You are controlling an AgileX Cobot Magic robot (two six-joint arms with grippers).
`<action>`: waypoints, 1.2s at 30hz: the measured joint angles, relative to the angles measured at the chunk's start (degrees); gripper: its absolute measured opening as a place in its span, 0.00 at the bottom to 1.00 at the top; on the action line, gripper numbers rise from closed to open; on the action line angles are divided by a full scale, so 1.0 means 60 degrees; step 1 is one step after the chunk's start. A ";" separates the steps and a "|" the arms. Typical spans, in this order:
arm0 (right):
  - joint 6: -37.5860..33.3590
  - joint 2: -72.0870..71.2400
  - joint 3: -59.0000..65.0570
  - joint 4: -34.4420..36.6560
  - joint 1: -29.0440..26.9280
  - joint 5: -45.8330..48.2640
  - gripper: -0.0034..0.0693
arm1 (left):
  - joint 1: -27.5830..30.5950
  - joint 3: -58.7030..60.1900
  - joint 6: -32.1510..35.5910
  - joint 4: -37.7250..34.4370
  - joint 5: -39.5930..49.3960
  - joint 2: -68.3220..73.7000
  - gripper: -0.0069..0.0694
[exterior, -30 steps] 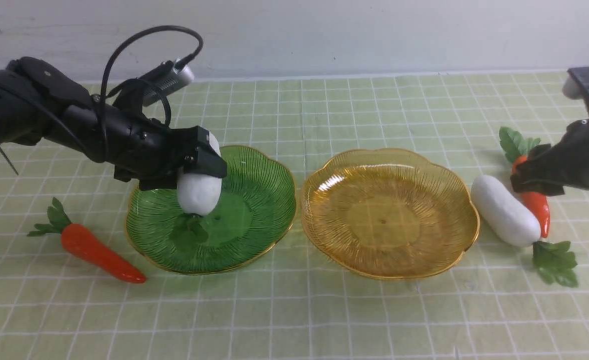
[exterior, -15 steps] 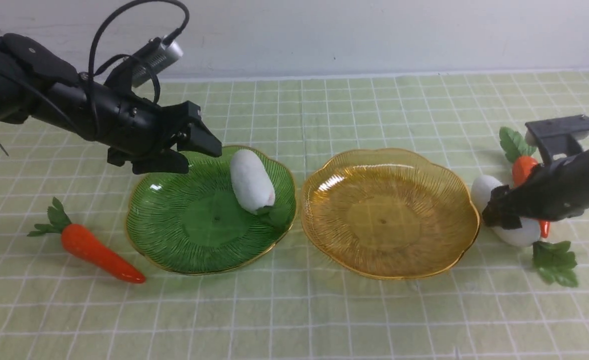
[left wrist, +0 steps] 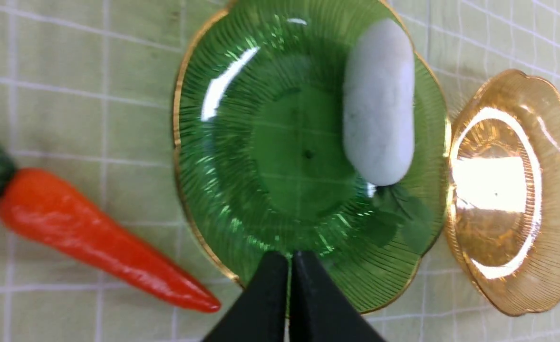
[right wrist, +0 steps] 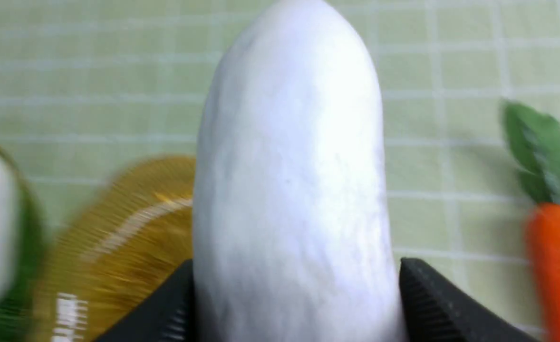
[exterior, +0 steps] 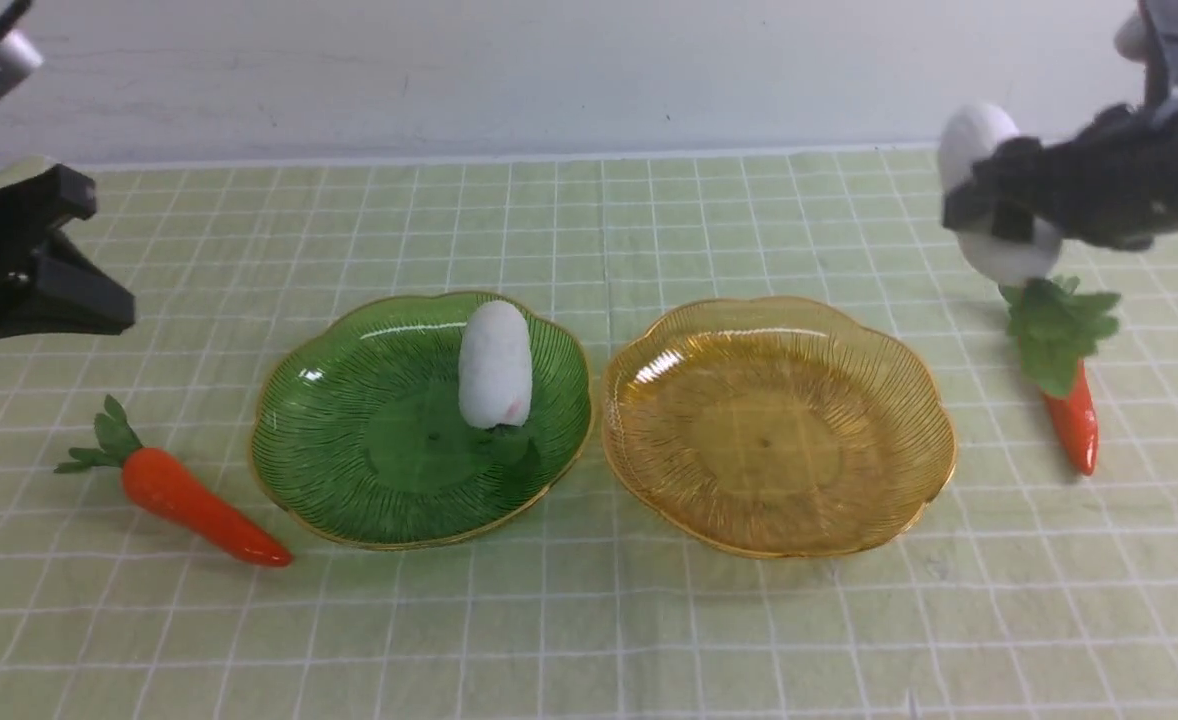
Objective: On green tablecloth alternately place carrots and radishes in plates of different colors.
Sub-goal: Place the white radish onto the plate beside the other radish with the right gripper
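Front view: the right gripper (exterior: 994, 215) clasps a radish (exterior: 971, 132) aloft, near upright, leaves hanging down. The other radish (exterior: 495, 362) lies in the green plate (exterior: 349, 450), long axis front to back, leaves nearward.
Left wrist: the left gripper (left wrist: 289, 266) is clenched, empty.
Right wrist: the jaws grip the radish's sides.

We see bright, even light from above, with soft, faint shadows. Glare streaks the amber plate (left wrist: 496, 183) and the green plate (left wrist: 223, 90); the right wrist view smears both sideways.
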 joint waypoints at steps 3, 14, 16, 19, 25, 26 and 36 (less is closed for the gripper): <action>-0.0811 0.0598 -0.0641 0.1466 0.1679 -0.0057 0.68 | 0.0269 0.0861 -0.0705 0.1057 -0.0637 -0.0693 0.08; -0.1399 0.4829 -0.5307 0.2043 0.4835 0.0750 0.68 | 0.0270 0.1506 -0.0879 0.1533 -0.1104 -0.0306 0.09; -0.1353 0.5777 -0.6356 0.2043 0.5021 0.1278 0.68 | 0.0247 0.1506 -0.0235 0.1503 -0.1091 -0.0163 0.12; -0.1217 0.6601 -0.7500 0.2002 0.5106 0.1906 0.68 | 0.0165 0.1506 0.0397 0.1445 -0.1047 0.0021 0.20; -0.0509 0.7390 -0.8753 0.1293 0.5112 0.2823 0.83 | -0.0087 0.1506 0.0441 0.1296 -0.1051 0.0534 0.53; -0.0277 0.7412 -0.8972 0.0864 0.5091 0.3144 0.88 | -0.0110 0.1506 0.0241 0.1296 -0.1075 0.0727 0.64; 0.1442 0.7033 -1.1223 -0.1090 0.4427 0.5885 0.90 | -0.0168 0.1506 -0.0651 0.1255 -0.2736 0.1980 0.96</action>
